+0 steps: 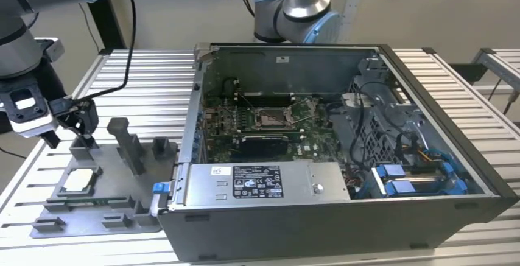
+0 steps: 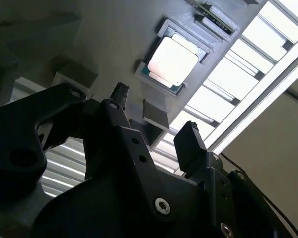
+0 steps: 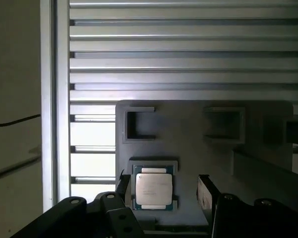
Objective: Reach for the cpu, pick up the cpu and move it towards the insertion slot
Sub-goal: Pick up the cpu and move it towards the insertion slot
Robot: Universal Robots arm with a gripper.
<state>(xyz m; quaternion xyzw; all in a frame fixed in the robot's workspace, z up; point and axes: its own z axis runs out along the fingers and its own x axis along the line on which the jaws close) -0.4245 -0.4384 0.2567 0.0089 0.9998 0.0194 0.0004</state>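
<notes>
Across the exterior view's whole width, a slatted silver metal table (image 1: 138,77) carries everything. Its largest load is an open dark grey computer case (image 1: 325,229), lying on its side with a green motherboard (image 1: 243,111) exposed within. At the exterior view's left edge a grey robot arm with pale blue joint caps (image 1: 16,41) comes down over the table.

Just beside the case, toward the exterior view's left, lies a flat grey plastic tray with rectangular recesses and upright posts (image 1: 106,220); its surface also appears in the first wrist view (image 3: 188,148) and in the second wrist view (image 2: 114,44).

Near the middle of the motherboard sits the insertion slot (image 1: 271,119), a square socket with a shiny silver frame and dark centre.

The black two-fingered gripper (image 1: 67,137) hangs above the tray's far left part, its jaws spread wide and holding nothing. Both wrist views (image 3: 164,186) (image 2: 154,111) show the two fingers parted.

The cpu (image 1: 79,179), a small thin square chip with a pale silvery top, lies flat in a square recess on the tray's left side, well apart from the insertion slot. Below the gripper and untouched by it, it appears in the first wrist view (image 3: 153,191) just beside one finger, and in the second wrist view (image 2: 173,60) beyond the fingertips.
</notes>
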